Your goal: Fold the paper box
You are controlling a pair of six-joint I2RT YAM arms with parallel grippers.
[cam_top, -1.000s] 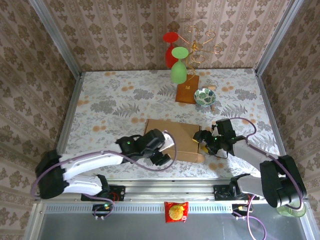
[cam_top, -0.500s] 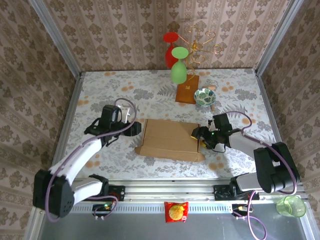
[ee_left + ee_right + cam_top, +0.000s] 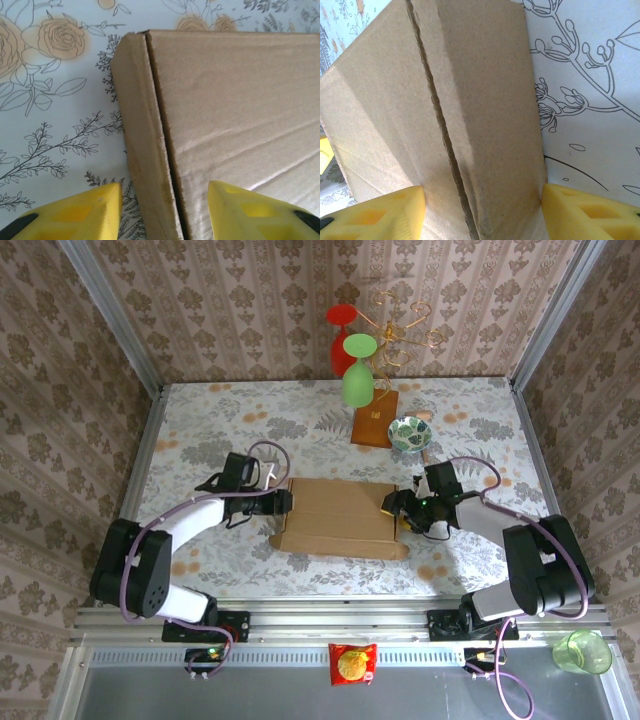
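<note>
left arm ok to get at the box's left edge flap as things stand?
Probably yes: the left hand sits open astride the left edge flap of the paper box, with nothing in between.

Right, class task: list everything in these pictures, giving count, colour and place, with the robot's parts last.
paper box: one, tan cardboard, table centre
wire stand: one, gold, orange-brown base, far edge
red glass: one, at the stand
green glass: one, at the stand
bowl: one, green-patterned, right of the base
snack packet: one, red, near rail
cup: one, green, near right corner
left gripper: yellow fingers, open astride box's left edge
right gripper: yellow fingers, closed on box's right edge
</note>
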